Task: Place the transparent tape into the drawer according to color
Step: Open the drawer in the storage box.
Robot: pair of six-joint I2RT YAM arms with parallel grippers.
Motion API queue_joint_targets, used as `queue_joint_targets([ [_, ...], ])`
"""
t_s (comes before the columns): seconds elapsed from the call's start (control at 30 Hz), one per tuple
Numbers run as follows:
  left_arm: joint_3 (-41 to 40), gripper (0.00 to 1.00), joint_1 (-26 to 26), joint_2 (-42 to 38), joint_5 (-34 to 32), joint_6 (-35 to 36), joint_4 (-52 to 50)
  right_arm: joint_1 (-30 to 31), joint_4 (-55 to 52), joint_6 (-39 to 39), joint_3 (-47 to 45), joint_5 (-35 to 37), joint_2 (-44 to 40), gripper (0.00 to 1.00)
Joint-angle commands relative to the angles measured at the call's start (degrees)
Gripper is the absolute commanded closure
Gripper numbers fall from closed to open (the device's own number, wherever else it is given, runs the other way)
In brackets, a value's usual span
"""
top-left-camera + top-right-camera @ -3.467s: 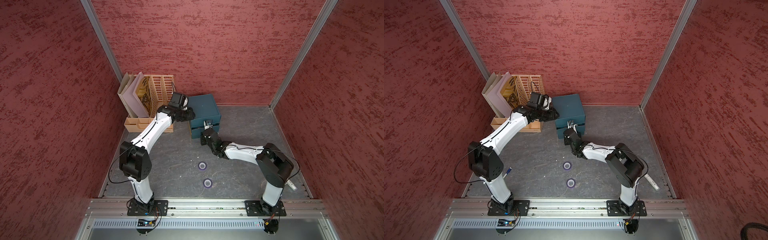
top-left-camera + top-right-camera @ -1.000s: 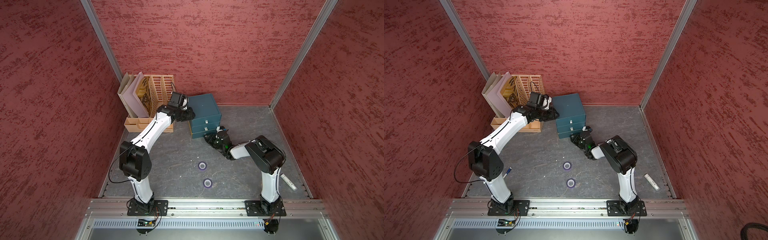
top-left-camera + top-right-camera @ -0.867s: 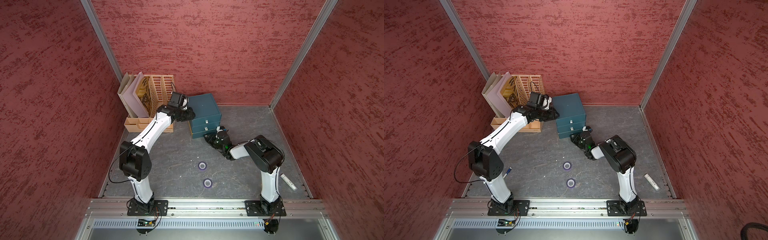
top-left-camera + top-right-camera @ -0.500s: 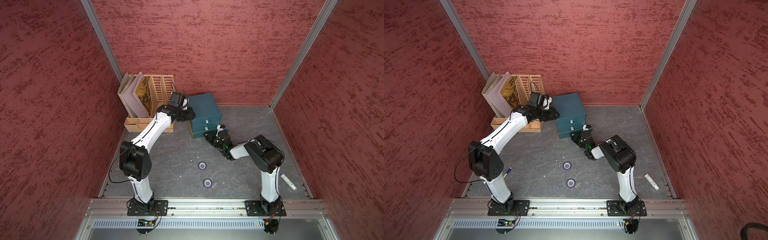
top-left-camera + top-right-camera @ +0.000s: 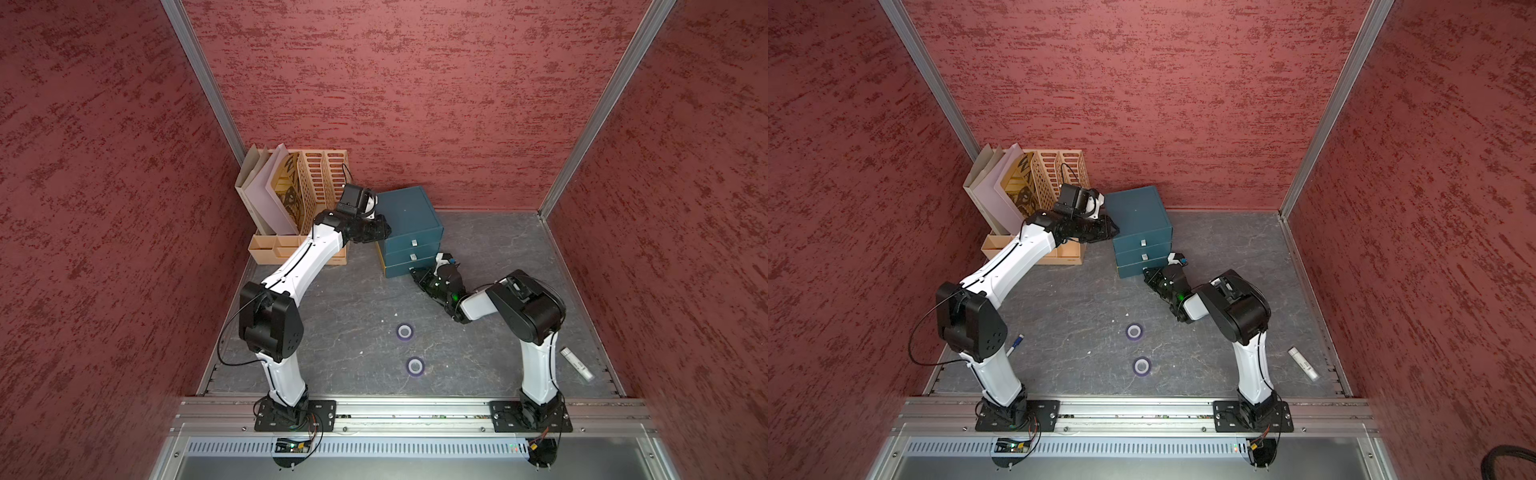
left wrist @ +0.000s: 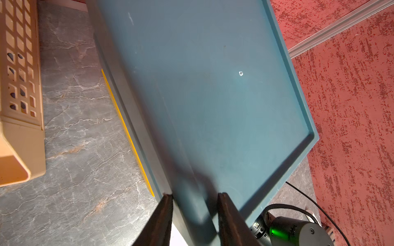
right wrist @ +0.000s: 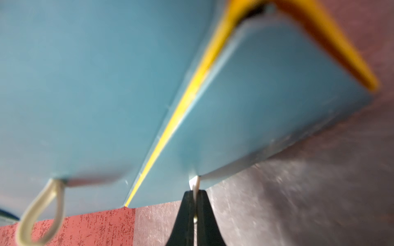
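Two purple tape rolls lie flat on the tabletop (image 5: 353, 291), well apart from the teal drawer unit (image 5: 409, 212): the far roll (image 5: 404, 331) and the near roll (image 5: 415, 366), close together, seen in both top views. My right claw (image 7: 195, 204) is pinched tight on the white pull loop (image 7: 196, 184) of the bottom drawer (image 7: 266, 102). My left claw (image 6: 195, 194) stands partly spread, its tips against the unit's top near a corner, gripping nothing I can make out.
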Motion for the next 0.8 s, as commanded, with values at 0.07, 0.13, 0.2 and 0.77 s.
queue_joint_targets([
  [0.07,-0.99,0.62,-0.15,2.29,0.82,1.04,-2.43,1.36,2.23,0.92,-4.41,2.09,-4.52,1.00],
  [0.13,-0.90,0.62,-0.15,2.25,0.70,1.12,-2.55,1.94,2.18,1.06,-6.07,2.45,-5.85,1.00],
  [0.2,-0.81,0.62,-0.15,2.16,0.60,1.20,-2.65,2.61,2.02,1.15,-8.27,3.04,-7.41,1.00],
  [0.77,-0.81,0.62,-0.52,1.44,-0.11,1.35,-2.80,8.27,0.16,2.82,-20.74,7.09,-16.96,1.00],
])
